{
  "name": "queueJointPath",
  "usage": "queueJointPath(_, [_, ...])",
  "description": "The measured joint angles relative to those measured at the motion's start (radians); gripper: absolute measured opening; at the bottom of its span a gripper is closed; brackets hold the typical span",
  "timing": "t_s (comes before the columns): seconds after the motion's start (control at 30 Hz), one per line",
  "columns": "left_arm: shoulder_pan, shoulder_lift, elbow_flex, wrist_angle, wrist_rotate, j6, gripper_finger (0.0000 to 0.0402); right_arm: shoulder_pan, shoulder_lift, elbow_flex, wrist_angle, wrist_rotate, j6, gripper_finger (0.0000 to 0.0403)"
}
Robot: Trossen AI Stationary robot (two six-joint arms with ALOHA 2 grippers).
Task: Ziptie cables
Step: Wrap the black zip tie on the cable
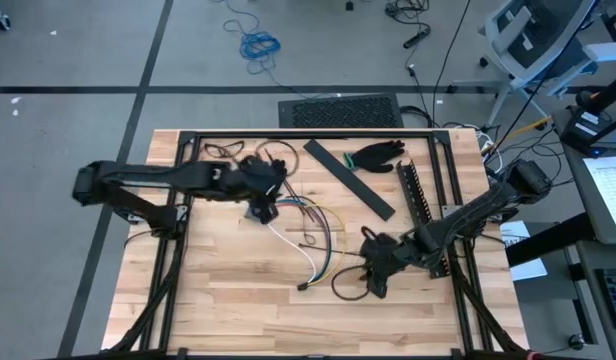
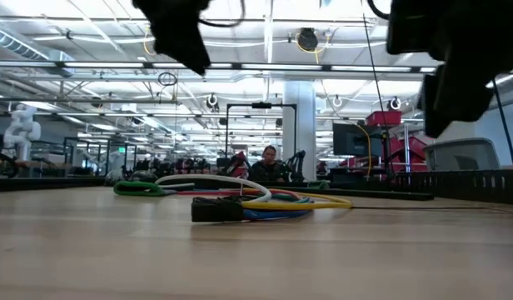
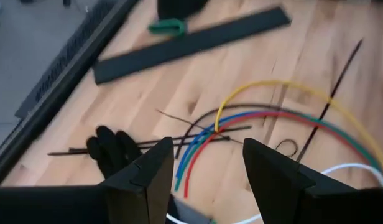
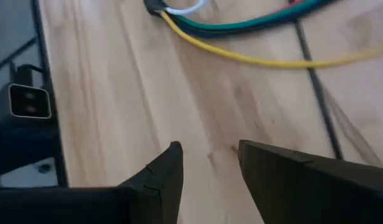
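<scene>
Holding: nothing — your left gripper (image 3: 204,180) hangs parted over the cables (image 3: 266,118).
Right gripper (image 4: 207,180): parted, empty — above bare table (image 4: 104,93).
Room: a seated person (image 2: 269,165) behind.

Even, bright light falls from rows of ceiling lamps (image 2: 265,62), which glare white in the low view. Shadows on the counter (image 1: 228,290) are faint. Both wrist views are motion-blurred, their dark fingers (image 3: 145,180) soft.

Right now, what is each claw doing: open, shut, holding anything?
Left claw: open, empty, above the cables.
Right claw: open, empty, over bare table.
</scene>
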Motion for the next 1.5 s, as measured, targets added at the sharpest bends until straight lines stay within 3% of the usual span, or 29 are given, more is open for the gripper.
queueJointPath(0.1, [-0.002, -0.099, -0.040, 0.007, -0.022, -0.005, 0.0190, -0.039, 0.095, 0.080, -0.037, -0.017, -0.136, 0.0148])
queueJointPath(0.3, [-0.001, -0.210, -0.065, -0.007, -0.063, 0.000, 0.0190, -0.110, 0.313, 0.386, -0.212, 0.007, -0.593, 0.0157])
queueJointPath(0.43, [-0.001, -0.252, -0.065, -0.057, -0.069, 0.033, 0.0190, -0.158, 0.455, 0.590, -0.320, -0.006, -0.666, 0.0168])
queueJointPath(0.63, [0.000, -0.293, -0.065, -0.114, -0.089, 0.056, 0.0190, -0.180, 0.581, 0.764, -0.356, -0.133, -0.732, 0.0175])
queueJointPath(0.87, [-0.001, -0.307, -0.065, -0.121, -0.095, 0.051, 0.0190, -0.141, 0.643, 0.789, -0.359, -0.193, -0.754, 0.0176])
queueJointPath(1.33, [-0.001, -0.307, -0.065, -0.121, -0.133, -0.006, 0.0190, -0.125, 0.714, 0.788, -0.264, -0.137, -0.813, 0.0176])
queueJointPath(1.5, [-0.001, -0.307, -0.064, -0.119, -0.135, -0.008, 0.0190, -0.137, 0.727, 0.788, -0.225, -0.066, -0.831, 0.0176])
